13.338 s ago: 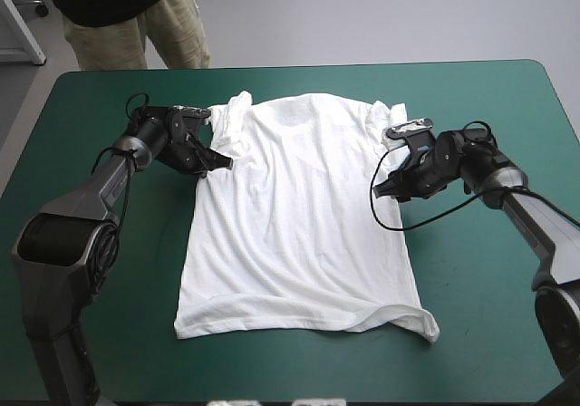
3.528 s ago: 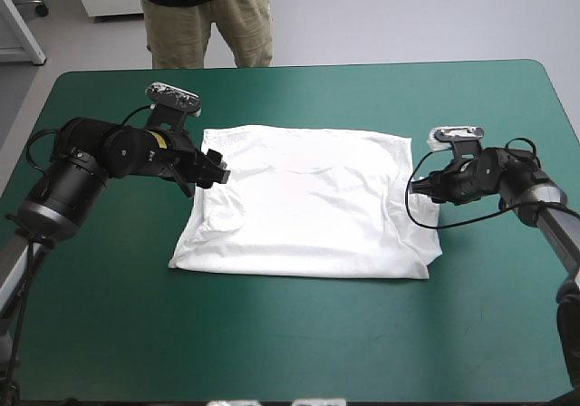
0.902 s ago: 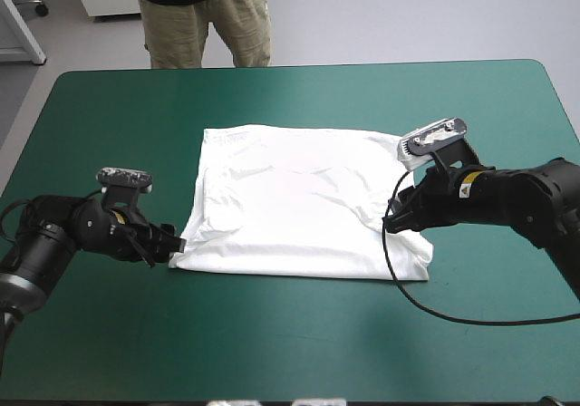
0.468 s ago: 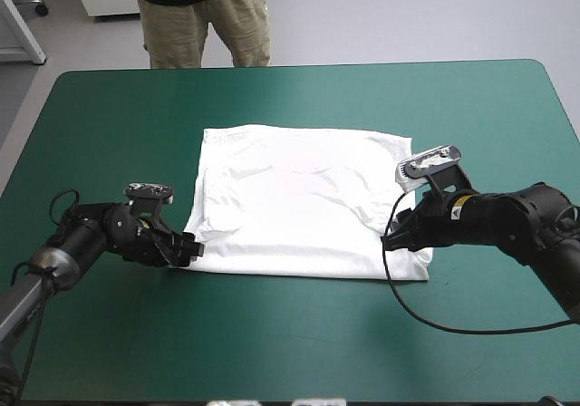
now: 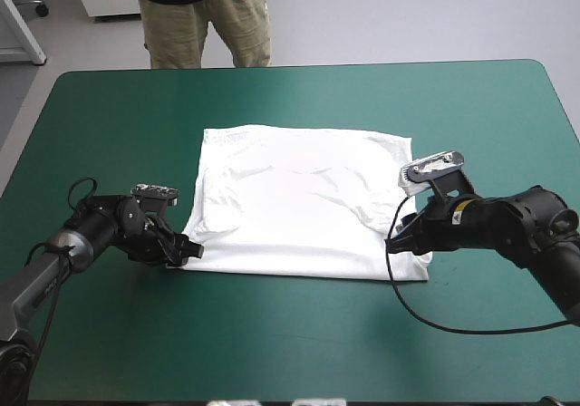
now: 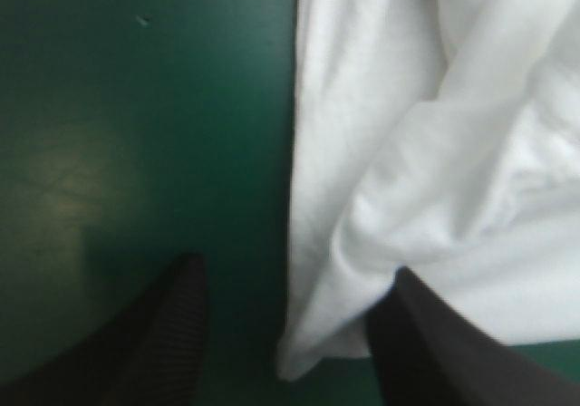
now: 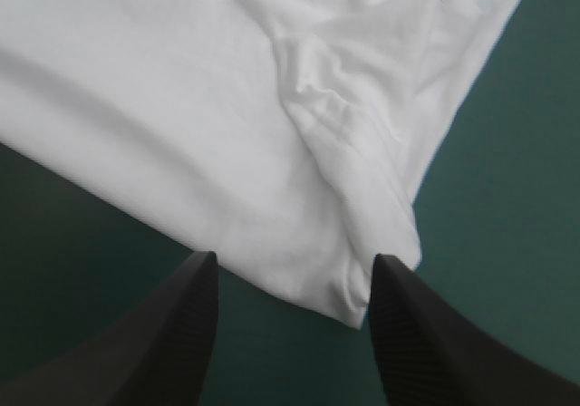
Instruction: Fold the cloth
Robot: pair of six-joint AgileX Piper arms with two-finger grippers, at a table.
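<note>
T-shirt (image 5: 304,211) lay in the middle of the desk (image 5: 290,343), already folded over once by the look of it: a flat, wide white rectangle with a second layer showing along its left side and some creases toward the right. So roughly the first fold was done, and I'd judge at least one more fold was left before it counted as a neat bundle. Nothing was gripped yet. Left tool (image 5: 186,250) sat low at the shirt's near-left corner and right tool (image 5: 406,240) higher up over the near-right corner, only the left down near the teal-green cover. The high view gave the whole outline and both arms' placement, but the black tips were too small there to read their spread. The wrist views settled that. Left wrist view: fingers (image 6: 168,329) stood wide apart, the corner of the shirt lying in the gap, one finger over bare cover and the other at the cloth's edge, with stacked layers visible. Right wrist view: fingers (image 7: 181,333) also wide apart, corner tip between them, a bunched ridge running up from it. Neither wrist view showed the far edge of the shirt or the other arm. Next step, likely, was pinching both near corners.
</note>
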